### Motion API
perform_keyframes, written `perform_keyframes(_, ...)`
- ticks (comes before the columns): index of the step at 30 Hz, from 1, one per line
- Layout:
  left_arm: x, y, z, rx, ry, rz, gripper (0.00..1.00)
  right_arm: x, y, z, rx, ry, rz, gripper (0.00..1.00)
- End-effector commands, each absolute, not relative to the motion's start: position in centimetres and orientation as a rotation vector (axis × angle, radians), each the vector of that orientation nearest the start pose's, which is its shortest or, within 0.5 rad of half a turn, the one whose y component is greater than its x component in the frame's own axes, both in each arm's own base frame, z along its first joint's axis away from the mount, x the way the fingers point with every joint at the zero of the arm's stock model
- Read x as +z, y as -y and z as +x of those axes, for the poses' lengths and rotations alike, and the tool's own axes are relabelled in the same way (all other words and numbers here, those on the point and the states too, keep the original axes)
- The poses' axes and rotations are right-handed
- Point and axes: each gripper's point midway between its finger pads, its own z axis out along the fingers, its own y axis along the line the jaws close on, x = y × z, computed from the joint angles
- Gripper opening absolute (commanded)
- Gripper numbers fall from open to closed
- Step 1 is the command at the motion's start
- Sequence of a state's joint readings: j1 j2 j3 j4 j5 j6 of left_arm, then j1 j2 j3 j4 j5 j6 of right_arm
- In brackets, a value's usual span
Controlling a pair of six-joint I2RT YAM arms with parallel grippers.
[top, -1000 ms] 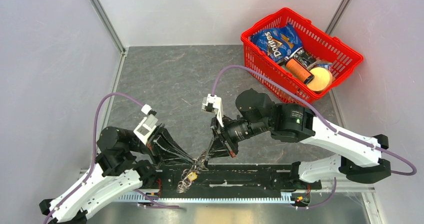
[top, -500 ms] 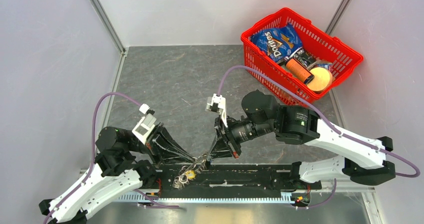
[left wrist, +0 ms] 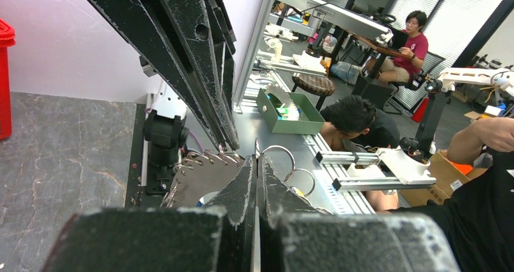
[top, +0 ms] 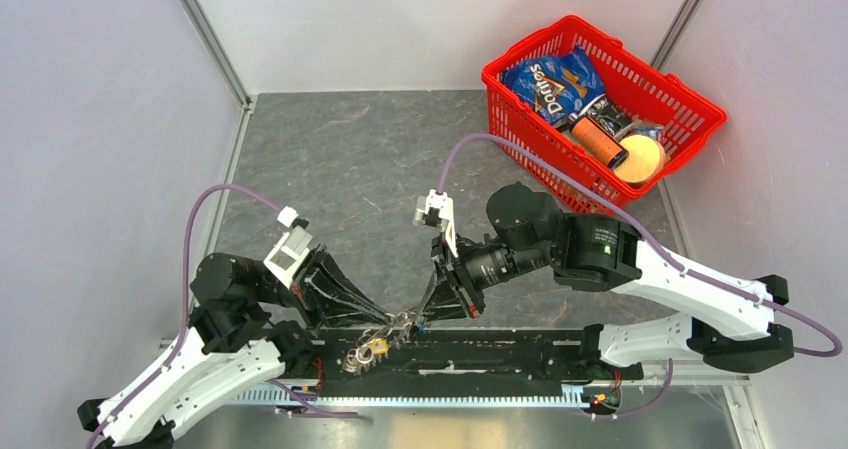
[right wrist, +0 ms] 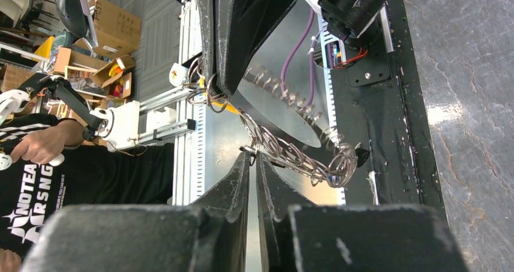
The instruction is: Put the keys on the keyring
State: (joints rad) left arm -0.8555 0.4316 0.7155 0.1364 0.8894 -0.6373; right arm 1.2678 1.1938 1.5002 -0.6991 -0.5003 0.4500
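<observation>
Red basket (top: pixel 530 154) at one o'clock holds a Doritos bag (top: pixel 555 79) and orange can (top: pixel 598 141); left claw (top: pixel 388 321) clamps the keyring (top: pixel 368 351); right claw (top: pixel 418 319) unclear.

Most of the keyring (left wrist: pixel 200 178) in view at the left gripper's tips

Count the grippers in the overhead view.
2: the left gripper, low and left of centre, and the right gripper just right of it, tips nearly meeting by the keyring. None seems hidden.
</observation>
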Motion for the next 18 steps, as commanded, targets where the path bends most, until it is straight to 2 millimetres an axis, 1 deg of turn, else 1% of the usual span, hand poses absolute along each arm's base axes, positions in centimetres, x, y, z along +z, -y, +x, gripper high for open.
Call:
perform_keyframes(1,41.26,21.64,-0.92,-1.689,-1.020,1.027,0.02,38.74,-33.90,-0.50,1.575,-1.836,-1.262,0.16)
perform_keyframes(12,41.18,21.51,-0.88,-1.676,-1.022,1.023,0.02,39.25,-33.95,-0.62,1.593,-1.812,-1.264,0.25)
perform_keyframes(18,41.30,21.43,-0.84,-1.668,-1.017,1.018,0.02,39.56,-33.61,0.21,1.542,-1.801,-1.221,0.26)
